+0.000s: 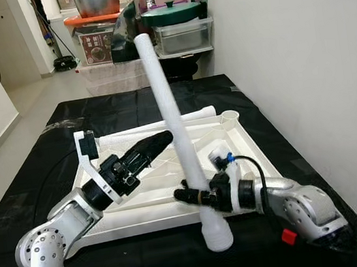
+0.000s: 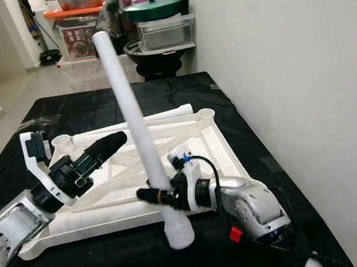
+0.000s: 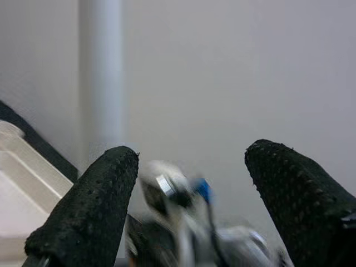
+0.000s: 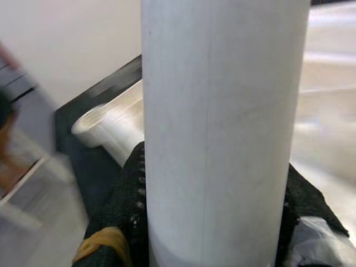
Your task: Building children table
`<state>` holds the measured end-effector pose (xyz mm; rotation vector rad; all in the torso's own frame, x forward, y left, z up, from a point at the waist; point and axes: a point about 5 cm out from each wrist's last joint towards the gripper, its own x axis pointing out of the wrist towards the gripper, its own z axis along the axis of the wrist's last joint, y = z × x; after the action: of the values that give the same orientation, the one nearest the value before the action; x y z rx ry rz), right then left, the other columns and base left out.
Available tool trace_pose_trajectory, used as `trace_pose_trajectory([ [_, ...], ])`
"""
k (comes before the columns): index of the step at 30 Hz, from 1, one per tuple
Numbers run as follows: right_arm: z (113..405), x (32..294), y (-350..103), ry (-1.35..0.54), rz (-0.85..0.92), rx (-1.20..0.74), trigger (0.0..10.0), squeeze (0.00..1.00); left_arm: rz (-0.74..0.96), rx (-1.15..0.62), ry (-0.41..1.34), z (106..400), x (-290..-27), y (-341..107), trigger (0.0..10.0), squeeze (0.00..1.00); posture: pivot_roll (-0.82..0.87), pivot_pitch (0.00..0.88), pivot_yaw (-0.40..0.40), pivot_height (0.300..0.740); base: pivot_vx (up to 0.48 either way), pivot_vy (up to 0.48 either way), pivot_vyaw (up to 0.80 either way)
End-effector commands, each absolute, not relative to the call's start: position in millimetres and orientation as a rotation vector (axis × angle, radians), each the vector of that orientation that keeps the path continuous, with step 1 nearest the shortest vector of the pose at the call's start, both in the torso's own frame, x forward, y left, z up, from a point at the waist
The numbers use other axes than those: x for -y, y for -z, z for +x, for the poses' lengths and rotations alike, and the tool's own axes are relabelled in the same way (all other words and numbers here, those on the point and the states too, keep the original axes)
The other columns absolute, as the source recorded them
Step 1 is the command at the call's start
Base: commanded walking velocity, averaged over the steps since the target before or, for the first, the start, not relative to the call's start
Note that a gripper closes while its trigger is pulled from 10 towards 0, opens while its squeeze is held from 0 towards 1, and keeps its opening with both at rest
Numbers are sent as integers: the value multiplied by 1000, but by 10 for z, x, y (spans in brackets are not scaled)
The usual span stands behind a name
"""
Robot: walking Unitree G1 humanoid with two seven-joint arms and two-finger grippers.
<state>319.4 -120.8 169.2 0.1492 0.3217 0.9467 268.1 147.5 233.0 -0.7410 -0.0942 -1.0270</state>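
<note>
White tabletop (image 1: 158,202) lies upside down on a black-covered table (image 1: 34,185), ribbed underside facing up, with round leg sockets at the corners — one far-right socket (image 1: 229,116) is visible and open.

A long white table leg (image 1: 172,124) stands tilted, its top leaning away toward the shelf clutter (image 1: 150,18) at the back. Its flared lower end hangs just past the near edge of the tabletop, right of centre; it is not in a socket.

Right gripper (image 1: 196,195) is clamped on the leg low down, just above the flared end. The right wrist view shows the black fingers (image 4: 125,211) pressed to either side of the white tube (image 4: 222,128).

Left gripper (image 1: 160,140) hovers over the tabletop's ribs, just beside the leg, pointing at it — fingers (image 3: 89,211) spread apart, holding nothing.
</note>
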Motion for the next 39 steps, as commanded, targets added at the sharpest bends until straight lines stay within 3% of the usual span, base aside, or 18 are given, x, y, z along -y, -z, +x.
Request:
trace_pose_trajectory([
  [1,3303,1308,-1848,-888,140,-236,0,0,-751,27,1063,2583,-1435,-2221,10000,0,4,0,13,740,0,0,0],
  [6,3367,1383,-1916,-850,137,-209,0,0,-759,18,1081,2531,-1418,-2203,10000,0,4,0,13,740,0,0,0],
  [12,3681,1779,-2344,-538,197,39,0,0,-761,35,1061,2435,-1405,-2160,10000,0,14,0,3,740,0,0,0],
  [20,3714,1779,-2516,-460,303,175,0,0,-627,-42,978,2429,-1377,-1984,10000,0,17,0,4,740,0,0,0],
  [24,3568,1368,-2536,-571,348,266,0,0,-90,-183,758,2570,-1449,-1596,10000,0,30,0,6,740,0,0,0],
  [34,3346,923,-2513,-670,429,320,0,0,148,-181,633,2708,-1550,-1488,10000,0,17,0,22,740,0,0,0],
  [39,3261,731,-2369,-699,413,291,0,0,182,-101,672,2744,-1414,-1613,10000,0,19,0,27,740,0,0,0],
])
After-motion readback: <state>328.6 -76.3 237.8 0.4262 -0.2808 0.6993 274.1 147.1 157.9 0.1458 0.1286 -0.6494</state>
